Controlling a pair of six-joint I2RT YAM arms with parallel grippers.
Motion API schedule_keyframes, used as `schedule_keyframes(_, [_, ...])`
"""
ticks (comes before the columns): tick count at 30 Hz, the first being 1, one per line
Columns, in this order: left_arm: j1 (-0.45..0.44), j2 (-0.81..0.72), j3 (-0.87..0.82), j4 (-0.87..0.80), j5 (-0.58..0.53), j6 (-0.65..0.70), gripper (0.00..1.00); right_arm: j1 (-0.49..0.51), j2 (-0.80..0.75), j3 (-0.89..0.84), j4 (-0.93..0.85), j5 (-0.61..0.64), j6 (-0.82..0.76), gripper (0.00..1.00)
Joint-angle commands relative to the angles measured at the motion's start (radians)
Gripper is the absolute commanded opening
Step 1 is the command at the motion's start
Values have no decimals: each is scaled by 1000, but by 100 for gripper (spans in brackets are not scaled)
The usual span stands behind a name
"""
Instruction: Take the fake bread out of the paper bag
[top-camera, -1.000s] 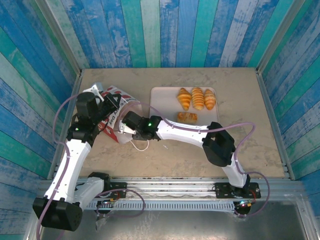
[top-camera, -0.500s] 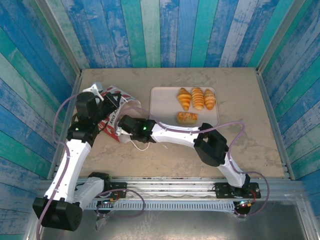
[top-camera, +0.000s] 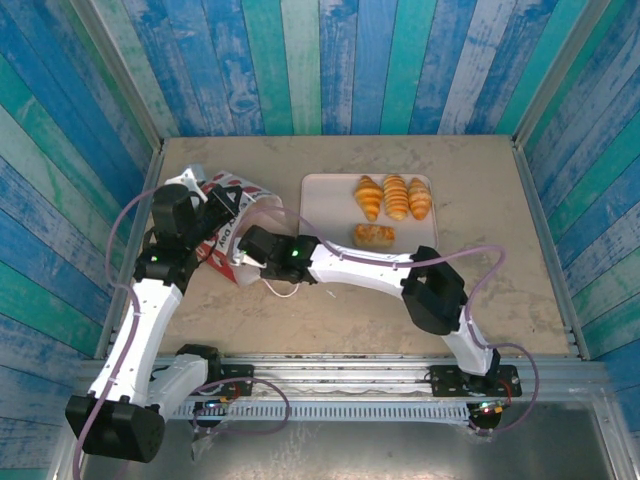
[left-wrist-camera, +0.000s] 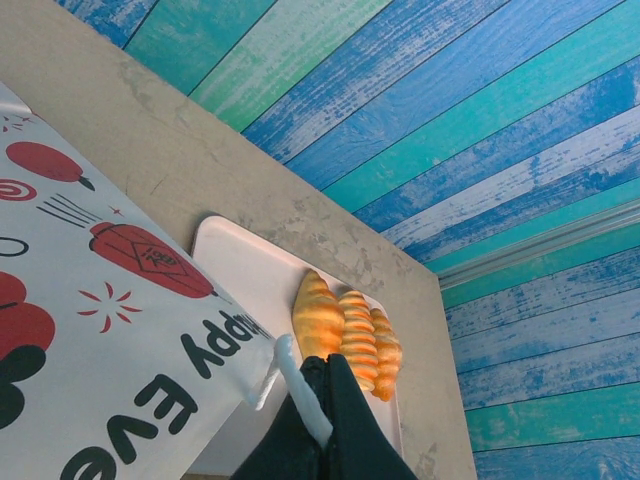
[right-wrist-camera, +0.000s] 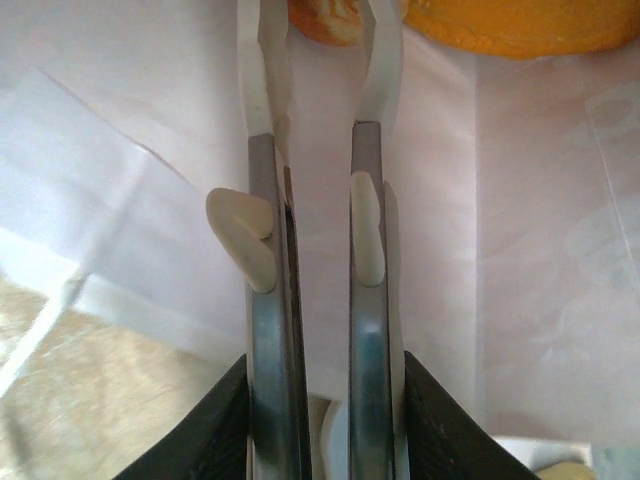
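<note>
The paper bag lies on its side at the left, red shapes and black lettering on white. My left gripper is shut on its white cord handle, holding the mouth up. My right gripper reaches into the bag's white inside. Its fingertips sit on either side of an orange-brown piece of fake bread, with the jaws drawn narrow. A second orange piece lies just to its right. Three ridged croissants and a flaky piece rest on the pale pink tray.
Blue and green plank walls close the table in on three sides. The tray lies right beside the bag's mouth. A loose loop of white cord lies on the tabletop under my right arm. Bare tan tabletop spreads to the right.
My right gripper's jaws have narrowed inside the bag, and the arm has shifted slightly. The left gripper and the bag have stayed put.
</note>
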Motion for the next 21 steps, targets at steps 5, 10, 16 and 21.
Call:
schedule_keyframes(5, [-2,-17,-12,15,-2,5,0,-56,-171,-44,-97,-319,261,34])
schedule_keyframes(10, [-2,-14,-13,20,-1,0,0,-145,-228,-83,-133,-613,406,34])
schedule_keyframes(16, [-3,-9,-16,27,-2,-4,0,-219,-237,-118,-167,-872,524,35])
schedule_keyframes(21, [-2,-11,-19,30,1,-7,0,-251,-222,-151,-174,-1003,594,36])
